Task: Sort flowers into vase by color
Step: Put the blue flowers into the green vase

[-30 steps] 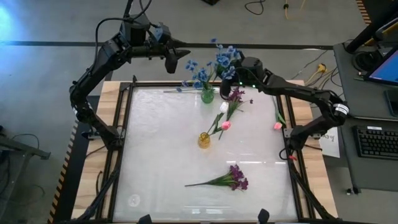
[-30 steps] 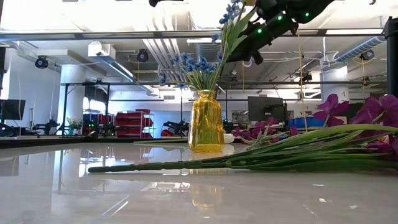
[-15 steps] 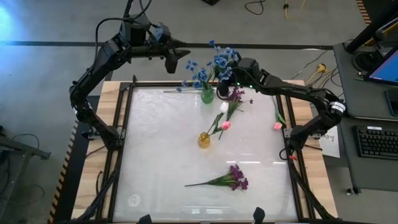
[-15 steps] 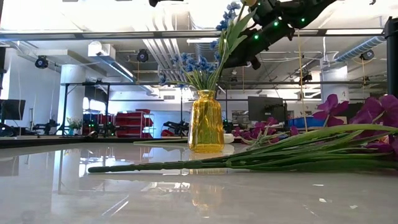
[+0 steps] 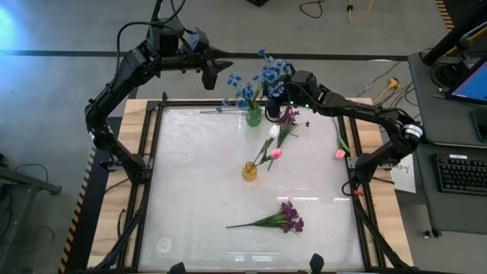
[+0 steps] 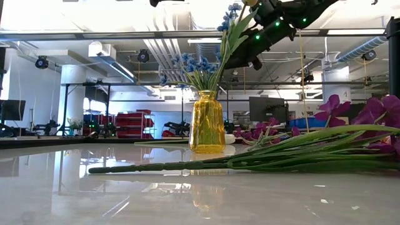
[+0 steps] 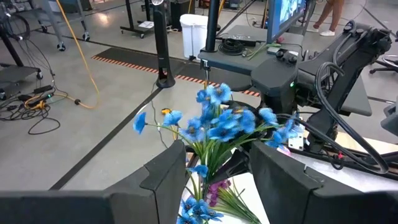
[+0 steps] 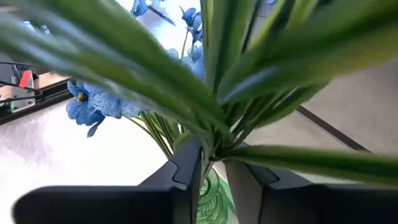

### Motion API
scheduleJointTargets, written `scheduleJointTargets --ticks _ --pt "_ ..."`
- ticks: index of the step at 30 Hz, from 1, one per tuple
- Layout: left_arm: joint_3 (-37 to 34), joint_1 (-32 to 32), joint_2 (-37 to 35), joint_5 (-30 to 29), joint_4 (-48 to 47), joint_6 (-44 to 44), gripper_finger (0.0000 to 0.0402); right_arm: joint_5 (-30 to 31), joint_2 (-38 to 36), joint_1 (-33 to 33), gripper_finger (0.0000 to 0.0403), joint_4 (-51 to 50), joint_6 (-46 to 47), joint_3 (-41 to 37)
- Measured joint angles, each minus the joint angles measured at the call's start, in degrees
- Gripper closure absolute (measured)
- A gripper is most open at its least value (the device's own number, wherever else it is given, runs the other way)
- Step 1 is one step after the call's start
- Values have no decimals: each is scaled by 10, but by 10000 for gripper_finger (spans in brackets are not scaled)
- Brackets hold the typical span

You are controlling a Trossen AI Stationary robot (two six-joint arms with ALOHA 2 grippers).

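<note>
Blue flowers stand in the green vase, upper middle, with their own color. Right claw grasps their stems. Left claw hangs released nearby.

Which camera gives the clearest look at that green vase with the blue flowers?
The high view: the green vase shows whole at the table's far edge. The right wrist view catches only its neck and part of its body between the fingers. In the low view the yellow vase hides it; the left wrist view shows only the blossoms.
</note>
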Motion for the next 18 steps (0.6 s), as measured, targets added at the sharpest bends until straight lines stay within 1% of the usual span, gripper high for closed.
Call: scheduleJointTargets --ticks 10,18 --pt "0 0 0 0 0 1 235 -1 0 0 278 -27 1 0" --pt "0 0 0 0 0 1 235 -1 0 0 214 -55 12 0"
